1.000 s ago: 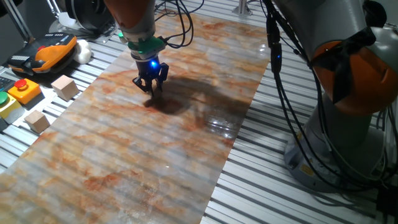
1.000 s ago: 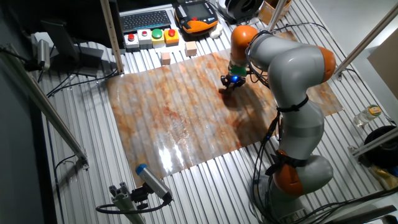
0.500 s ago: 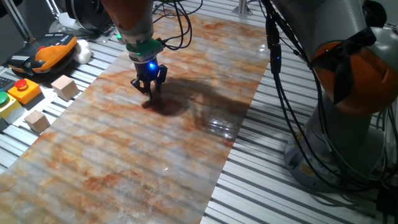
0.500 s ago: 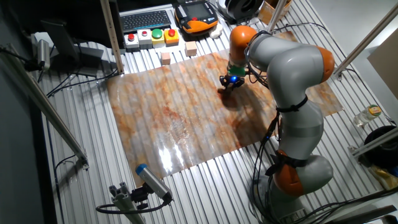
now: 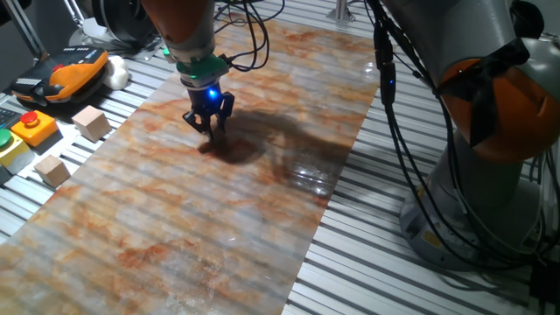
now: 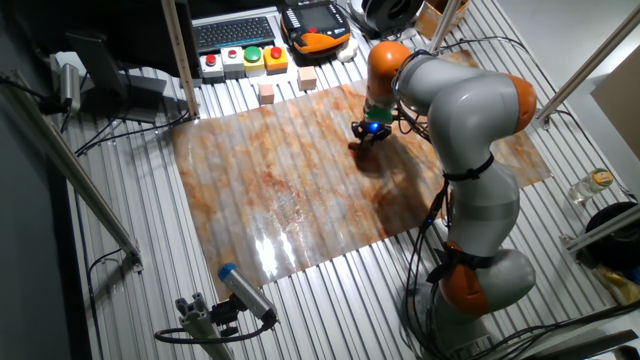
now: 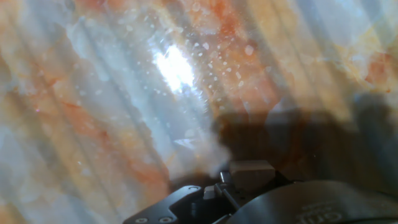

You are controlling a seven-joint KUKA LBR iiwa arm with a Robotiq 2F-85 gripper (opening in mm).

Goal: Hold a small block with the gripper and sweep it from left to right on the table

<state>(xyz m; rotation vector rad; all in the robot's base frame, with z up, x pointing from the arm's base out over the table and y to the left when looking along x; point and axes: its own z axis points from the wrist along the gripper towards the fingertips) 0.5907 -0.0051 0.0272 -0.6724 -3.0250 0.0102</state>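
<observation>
From one fixed view you've got the black two-finger gripper (image 5: 210,125) down on the glossy sheet marbled orange, brown and grey (image 5: 175,219) that covers the silver ribbed metal table (image 5: 385,219), its fingers drawn close together at the tips; whatever sits between them is too small to make out here, so I cannot tell if the tiny tan wooden block is pinched there. Two larger pale wooden cubes (image 5: 91,122) rest well apart, off the sheet's edge. In the other fixed view the gripper (image 6: 366,136) sits near the sheet's far end, tips at the surface, block again not visible. In the hand view you see blurred marble and a pale squarish shape (image 7: 250,173) low in frame, possibly the block or a finger pad, unclear. My read: a cube that small is light and stiff, and it would skate easily on this slick sheet, so grip its flat opposite faces squarely.
</observation>
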